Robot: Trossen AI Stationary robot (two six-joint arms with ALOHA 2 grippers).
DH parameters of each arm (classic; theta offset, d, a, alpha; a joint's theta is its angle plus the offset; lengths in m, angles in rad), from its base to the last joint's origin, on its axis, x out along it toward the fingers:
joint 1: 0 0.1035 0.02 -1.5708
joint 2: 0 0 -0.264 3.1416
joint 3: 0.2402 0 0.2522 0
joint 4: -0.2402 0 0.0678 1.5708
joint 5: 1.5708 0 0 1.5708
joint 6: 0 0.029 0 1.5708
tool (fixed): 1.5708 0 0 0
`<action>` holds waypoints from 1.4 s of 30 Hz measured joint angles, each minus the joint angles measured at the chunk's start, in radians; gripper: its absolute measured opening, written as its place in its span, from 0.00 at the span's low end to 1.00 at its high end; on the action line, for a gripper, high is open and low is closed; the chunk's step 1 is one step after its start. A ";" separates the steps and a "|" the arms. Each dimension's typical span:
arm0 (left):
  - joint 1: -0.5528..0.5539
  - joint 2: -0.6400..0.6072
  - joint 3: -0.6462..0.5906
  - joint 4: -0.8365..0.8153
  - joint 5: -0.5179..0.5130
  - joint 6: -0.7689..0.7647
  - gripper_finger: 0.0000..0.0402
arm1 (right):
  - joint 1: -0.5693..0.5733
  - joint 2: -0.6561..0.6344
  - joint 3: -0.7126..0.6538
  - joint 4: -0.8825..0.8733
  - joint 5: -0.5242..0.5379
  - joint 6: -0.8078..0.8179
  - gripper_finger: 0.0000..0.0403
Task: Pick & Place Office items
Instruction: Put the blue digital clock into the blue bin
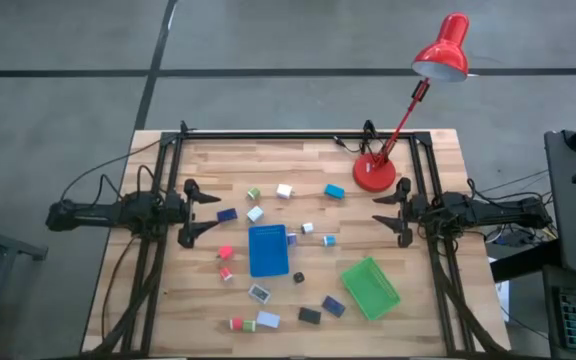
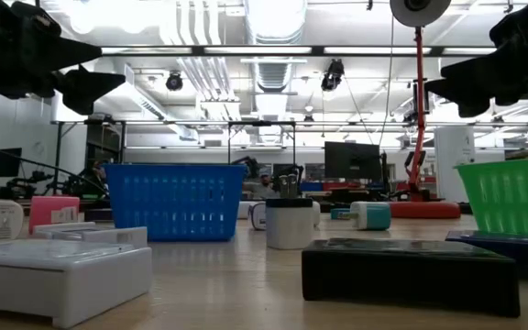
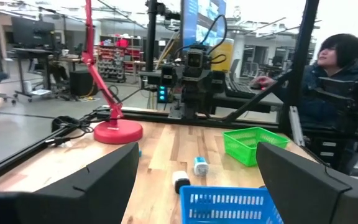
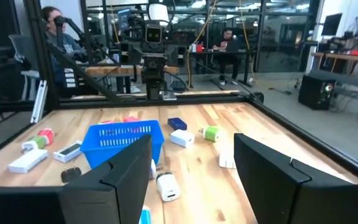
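Across the wooden table [image 1: 428, 290], small coloured office blocks [image 1: 284, 191] lie scattered around blue tray [image 1: 267, 250] and green tray [image 1: 370, 287]; left gripper [image 1: 208, 213] and right gripper [image 1: 383, 211] hover at opposite edges, fingers apart, empty.

Wooden plank table [image 1: 208, 300], glossy red lamp [image 1: 441, 55]

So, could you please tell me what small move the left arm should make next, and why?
Probably lower the open left end effector toward the navy block just beside it: both arms hover at the table's sides holding nothing, and the small items lie scattered outside the blue tray.
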 joint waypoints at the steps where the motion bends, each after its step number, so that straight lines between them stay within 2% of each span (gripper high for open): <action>1: 0.000 0.001 0.000 0.000 -0.011 0.000 0.83 | 0.000 0.000 0.000 0.000 0.000 0.003 0.55; 4: 0.000 0.007 0.000 -0.005 -0.043 0.017 0.83 | 0.000 0.019 0.000 0.002 0.015 -0.028 0.57; 8: 0.000 0.013 0.000 -0.006 -0.057 0.051 0.83 | 0.000 0.057 0.000 0.025 0.156 -0.163 0.58; 10: 0.000 0.013 0.000 -0.005 -0.057 0.051 0.83 | 0.000 0.072 0.000 0.043 0.232 -0.161 0.58; 12: 0.000 0.013 0.000 -0.006 -0.057 0.048 0.83 | -0.001 0.084 0.000 0.056 0.247 -0.129 0.57; 16: 0.000 0.015 0.000 -0.031 -0.057 0.027 0.83 | -0.001 0.118 0.000 0.039 0.232 -0.038 0.60; 21: 0.000 0.019 0.000 -0.032 -0.070 0.024 0.83 | 0.000 0.215 0.000 0.065 0.160 0.040 0.68; 26: 0.000 0.019 0.000 -0.032 -0.079 0.030 0.83 | 0.000 0.328 0.000 0.158 0.121 0.069 0.77; 32: 0.000 0.019 0.001 -0.033 -0.091 0.035 0.83 | 0.000 0.458 0.010 0.254 0.081 0.079 0.82; 37: 0.000 0.019 0.001 -0.033 -0.101 0.055 0.83 | 0.000 0.583 0.093 0.253 0.094 0.062 0.83; 42: 0.000 0.029 0.001 -0.034 -0.103 0.057 0.83 | -0.006 0.753 0.233 0.194 0.113 0.002 0.83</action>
